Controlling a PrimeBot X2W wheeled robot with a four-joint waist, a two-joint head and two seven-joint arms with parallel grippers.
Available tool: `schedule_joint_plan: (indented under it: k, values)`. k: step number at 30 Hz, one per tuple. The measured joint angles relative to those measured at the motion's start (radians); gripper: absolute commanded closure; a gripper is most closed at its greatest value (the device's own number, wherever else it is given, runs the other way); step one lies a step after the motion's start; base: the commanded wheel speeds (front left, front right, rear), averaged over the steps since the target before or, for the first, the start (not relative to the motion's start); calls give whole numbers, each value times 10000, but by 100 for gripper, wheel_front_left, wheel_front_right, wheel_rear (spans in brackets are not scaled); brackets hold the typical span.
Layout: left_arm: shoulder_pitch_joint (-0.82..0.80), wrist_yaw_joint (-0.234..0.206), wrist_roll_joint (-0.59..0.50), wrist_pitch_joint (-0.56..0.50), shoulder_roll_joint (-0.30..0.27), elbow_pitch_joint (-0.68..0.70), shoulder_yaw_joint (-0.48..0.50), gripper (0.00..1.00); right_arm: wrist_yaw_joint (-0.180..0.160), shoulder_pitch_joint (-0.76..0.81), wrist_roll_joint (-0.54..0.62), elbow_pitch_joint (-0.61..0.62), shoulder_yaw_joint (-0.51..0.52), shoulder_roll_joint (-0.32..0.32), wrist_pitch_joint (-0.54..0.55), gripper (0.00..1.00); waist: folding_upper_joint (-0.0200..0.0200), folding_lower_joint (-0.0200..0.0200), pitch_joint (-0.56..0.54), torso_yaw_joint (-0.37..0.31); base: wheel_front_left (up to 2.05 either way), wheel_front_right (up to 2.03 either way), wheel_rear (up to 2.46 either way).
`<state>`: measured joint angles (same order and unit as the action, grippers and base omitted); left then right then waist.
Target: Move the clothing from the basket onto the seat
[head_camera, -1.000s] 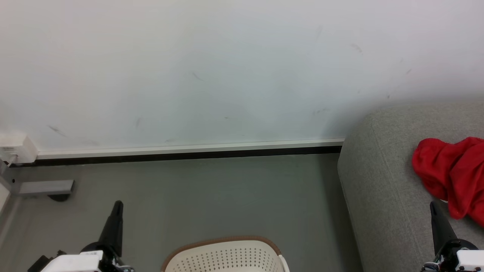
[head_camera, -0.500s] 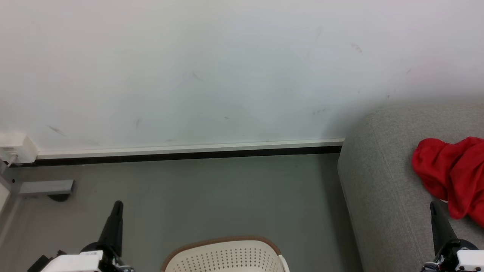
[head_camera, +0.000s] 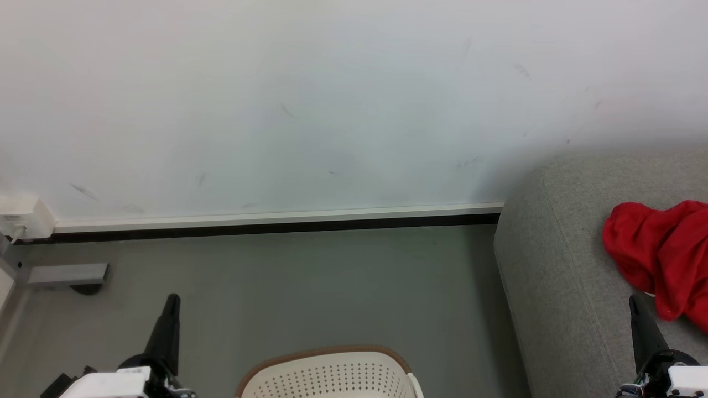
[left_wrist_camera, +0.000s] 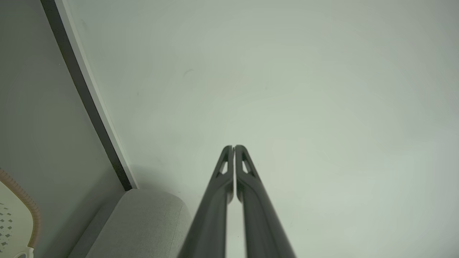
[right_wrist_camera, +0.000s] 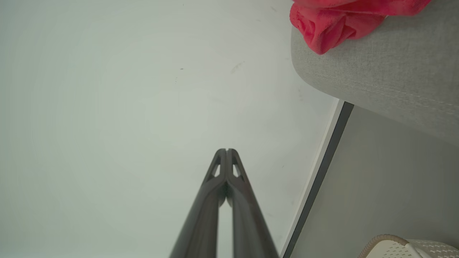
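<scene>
Head view: basket (head_camera: 331,371) cut by the bottom edge. Only the far rim and a strip of perforated wall are in frame, and its contents cannot be told. Seat (head_camera: 558,265) runs off the right and bottom edges. Clothing (head_camera: 658,254) lies bunched and is cut by the right edge; a white sliver at its lower edge is too small to identify. White box (head_camera: 25,216) on the wall is clipped by the left edge.
</scene>
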<state>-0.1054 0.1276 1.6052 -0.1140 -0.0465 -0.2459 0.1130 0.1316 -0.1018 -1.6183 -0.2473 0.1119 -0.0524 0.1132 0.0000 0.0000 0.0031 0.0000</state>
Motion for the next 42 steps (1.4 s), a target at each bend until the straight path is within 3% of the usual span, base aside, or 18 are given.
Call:
schedule_joint_plan:
  k: [42]
  values:
    - [0,0,0,0,0,0,0,100,0,-1,10,0,13,17,4,100,0,0,0,0,0,0,0]
